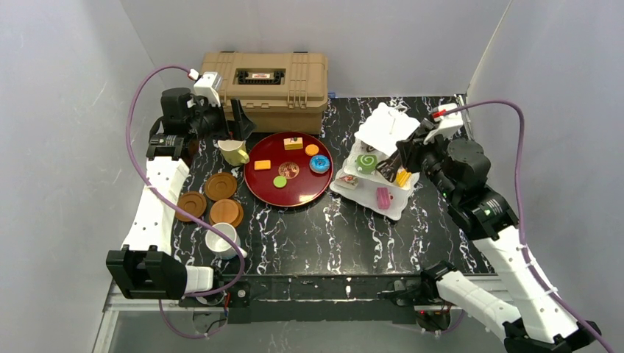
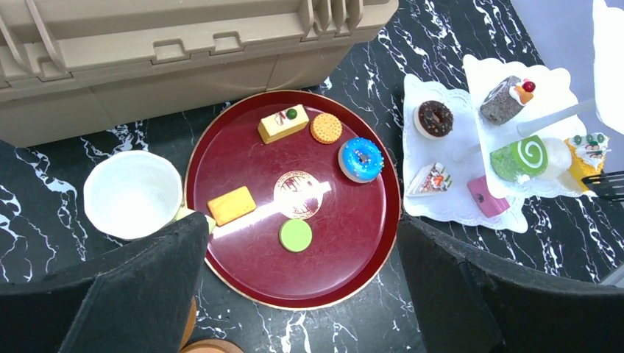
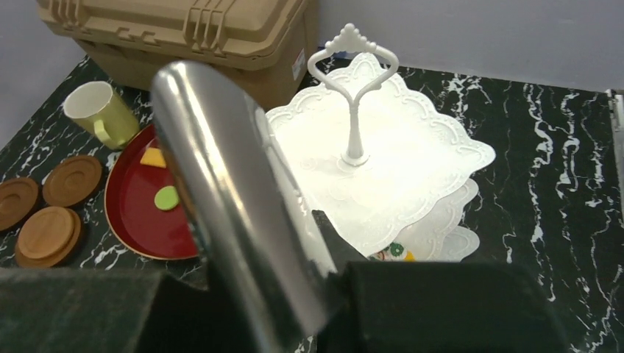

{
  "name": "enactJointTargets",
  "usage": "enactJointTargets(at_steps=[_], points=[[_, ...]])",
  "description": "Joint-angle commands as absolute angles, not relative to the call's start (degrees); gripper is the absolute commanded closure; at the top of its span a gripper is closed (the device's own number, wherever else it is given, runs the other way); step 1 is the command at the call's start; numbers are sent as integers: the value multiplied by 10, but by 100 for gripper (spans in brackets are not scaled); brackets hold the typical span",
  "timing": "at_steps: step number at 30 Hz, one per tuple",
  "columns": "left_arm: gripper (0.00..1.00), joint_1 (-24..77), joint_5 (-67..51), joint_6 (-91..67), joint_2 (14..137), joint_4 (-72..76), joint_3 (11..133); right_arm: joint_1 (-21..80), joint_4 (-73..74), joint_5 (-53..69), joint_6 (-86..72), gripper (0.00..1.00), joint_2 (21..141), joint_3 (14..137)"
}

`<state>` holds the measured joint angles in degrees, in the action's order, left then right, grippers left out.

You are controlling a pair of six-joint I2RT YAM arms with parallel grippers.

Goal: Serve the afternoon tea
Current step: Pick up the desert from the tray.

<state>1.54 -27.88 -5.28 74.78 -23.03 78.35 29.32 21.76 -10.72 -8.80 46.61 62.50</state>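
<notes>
The right claw [image 3: 309, 301] grips a shiny metal server [image 3: 221, 176] beside the white stand [image 3: 412, 147] while the left claw [image 2: 302, 272] hangs wide over the red tray [image 2: 346, 243], where the blue doughnut [image 2: 361, 159] lies, so I judge the server should slide in low and level.

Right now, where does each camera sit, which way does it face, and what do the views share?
Top external: above and behind the arms, looking down on the table; both arms show, left gripper near the tan case, right gripper at the white stand.
Left wrist: above the red tray, looking down; its spread fingers frame the bottom.
Right wrist: just above the stand's top tier, facing the case; its fingers grip a metal utensil.
Shared: both wrist views show tray, stand, case and pale-yellow mug.
</notes>
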Motion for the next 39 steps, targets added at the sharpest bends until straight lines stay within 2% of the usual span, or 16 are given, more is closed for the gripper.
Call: enactJointTargets(at_steps=[1,7,13,16,21,24,29,39], points=[[2,11,-292,-40,730,-243,784,294,210,-168,-87,79,407,623],[2,11,-300,-47,737,-244,792,294,230,-120,-98,77,355,593],[2,11,-297,-48,737,-256,796,294,214,63,-93,79,388,614],[2,11,-291,-47,737,-258,794,294,166,122,-110,79,416,611],[2,11,-278,-47,744,-269,792,296,30,139,-164,79,471,581],[2,11,-275,-47,749,-268,791,341,-35,102,-160,80,529,578],[2,11,-271,-49,755,-267,798,482,-58,-59,-71,80,669,654],[2,10,-240,-48,780,-266,808,500,-140,-177,-35,69,951,836]])
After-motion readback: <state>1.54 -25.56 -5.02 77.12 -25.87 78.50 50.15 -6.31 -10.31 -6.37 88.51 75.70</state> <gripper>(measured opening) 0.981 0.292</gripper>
